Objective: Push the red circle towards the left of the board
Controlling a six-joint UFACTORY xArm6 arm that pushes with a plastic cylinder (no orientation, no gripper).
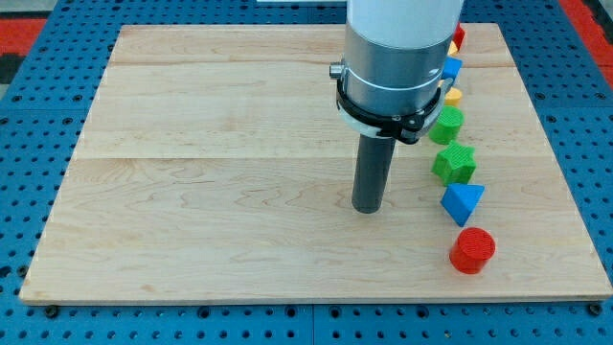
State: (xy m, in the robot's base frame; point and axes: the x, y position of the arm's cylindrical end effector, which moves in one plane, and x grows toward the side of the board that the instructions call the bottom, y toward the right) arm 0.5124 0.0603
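Currently on the wooden board (220,192): a column of blocks down the view's right side. From the view's top: a red block (459,37), a yellow block (452,47), a blue block (451,68) and a second yellow block (453,95), all partly hidden behind my arm's housing (395,57), shapes unclear; then a green cylinder (445,125), a green star-shaped block (454,163), a blue triangular block (463,202).

Task item: red circle (472,250), lowest in the column, near the board's bottom-right corner, lying flat on a round face; being round, it has no long axis or heading. The blue triangular block sits just above it, apart.

My tip (368,208) rests on the board, left of the blue triangular block and up-left of the red circle, touching neither. No claw is fitted, only the rod.

Leftward of the red circle: bare wood to the left edge; bottom edge close.
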